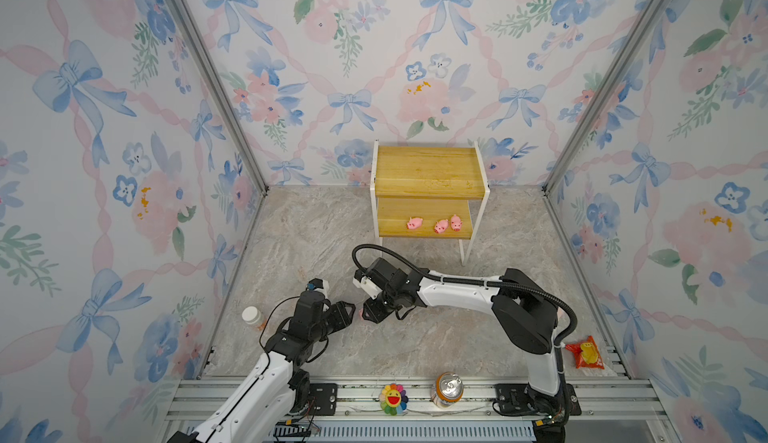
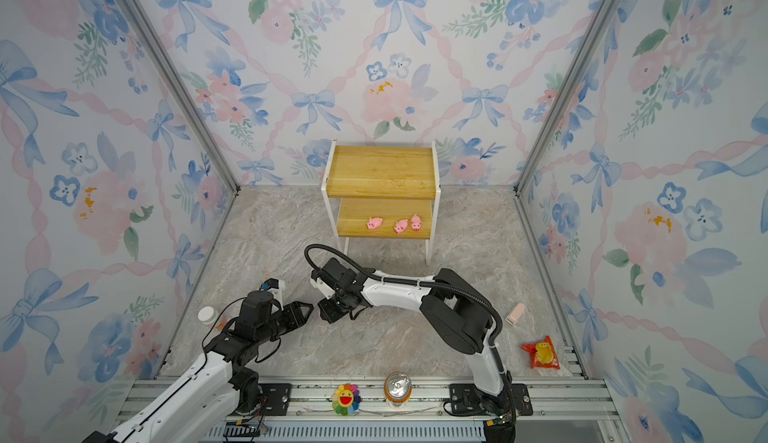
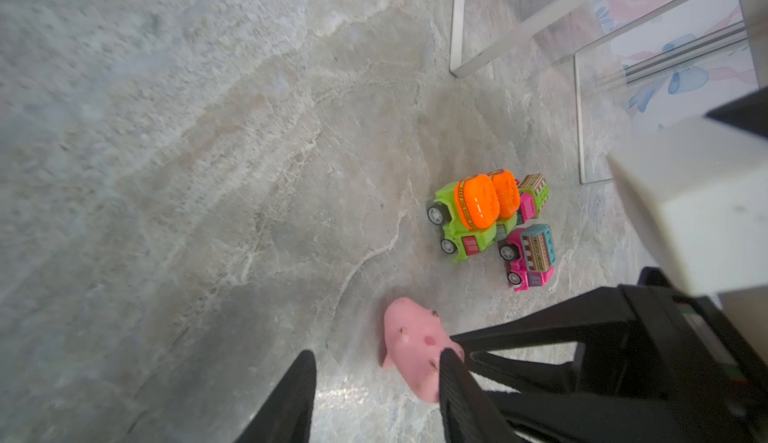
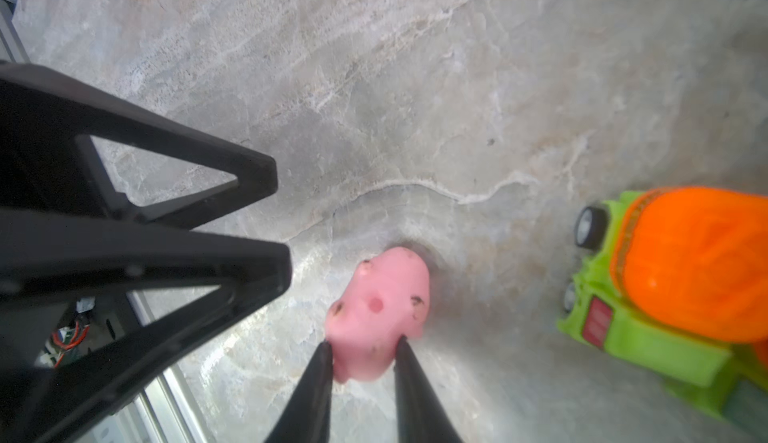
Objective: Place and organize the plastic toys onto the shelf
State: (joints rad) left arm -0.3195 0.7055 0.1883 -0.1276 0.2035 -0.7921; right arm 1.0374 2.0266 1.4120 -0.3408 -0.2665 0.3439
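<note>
Since the pink pig (image 4: 380, 295) lies on the worktop (image 4: 457, 87) lengthwise between the right end effector's (image 4: 362, 343) tips, pinched at both flanks, the carry to the shelf (image 1: 395, 212), well apart, looks the right arm's; the left end effector (image 3: 376, 355) gapes empty beside.

Both top views look bright and evenly lit from overhead, so we only see faint soft shadows on the marble floor (image 1: 415, 337). The walls (image 1: 124, 129) lean outward toward the top, typical wide lens. The wrist cams are mushier: in the right one the pink pig (image 4: 380, 308) and green truck (image 4: 665, 295) are blurry, and in the left one we catch a shiny glare patch beside the pig.
</note>
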